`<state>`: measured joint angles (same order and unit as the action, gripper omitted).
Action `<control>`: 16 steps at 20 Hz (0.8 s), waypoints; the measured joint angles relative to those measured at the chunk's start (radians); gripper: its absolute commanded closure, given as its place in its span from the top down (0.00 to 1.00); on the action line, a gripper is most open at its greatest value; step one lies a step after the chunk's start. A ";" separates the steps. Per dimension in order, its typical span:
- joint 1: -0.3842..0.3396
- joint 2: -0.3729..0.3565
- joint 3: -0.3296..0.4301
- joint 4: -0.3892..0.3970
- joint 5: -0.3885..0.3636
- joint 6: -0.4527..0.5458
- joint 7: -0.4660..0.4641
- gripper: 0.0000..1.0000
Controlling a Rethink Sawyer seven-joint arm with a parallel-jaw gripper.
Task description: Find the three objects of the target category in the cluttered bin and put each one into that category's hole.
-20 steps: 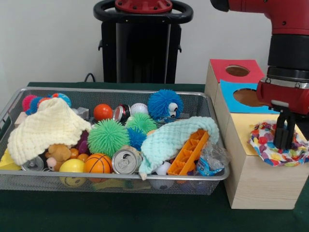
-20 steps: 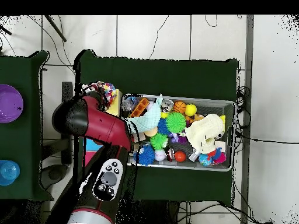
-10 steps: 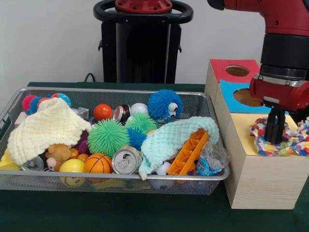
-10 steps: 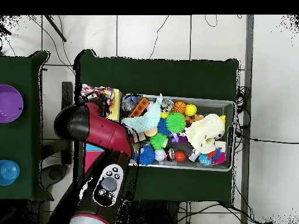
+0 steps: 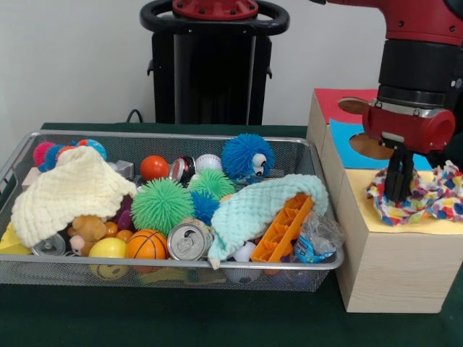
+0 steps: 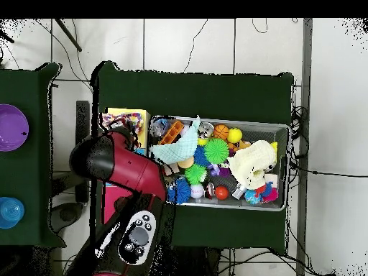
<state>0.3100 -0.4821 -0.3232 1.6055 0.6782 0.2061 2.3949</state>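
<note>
Green desk (image 5: 181, 322): wire bin (image 5: 304, 260) holding balls, cans, two cloths; wooden box (image 5: 383, 267), claw (image 5: 398, 195) pinching patterned cloth (image 5: 427, 199) on top.

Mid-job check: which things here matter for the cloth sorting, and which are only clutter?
In play: gripper; multicoloured patchwork cloth on the yellow-topped wooden box; mint knitted cloth; cream knitted cloth.

Clutter: orange plastic rack; silver drink can; green spiky ball.

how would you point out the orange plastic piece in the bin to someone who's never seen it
Find the wire mesh bin and go to its end nearest the wooden box. The orange plastic piece leans there against the mint knitted cloth; it alone is long, angular and ribbed.
</note>
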 measured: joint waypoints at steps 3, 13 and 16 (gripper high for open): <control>-0.008 -0.009 0.004 0.011 0.000 0.000 0.000 0.00; -0.026 -0.031 0.018 0.044 0.000 0.000 0.000 0.00; -0.031 -0.031 0.029 0.044 0.000 -0.004 0.000 0.00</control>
<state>0.2788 -0.5131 -0.2944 1.6500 0.6782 0.2024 2.3949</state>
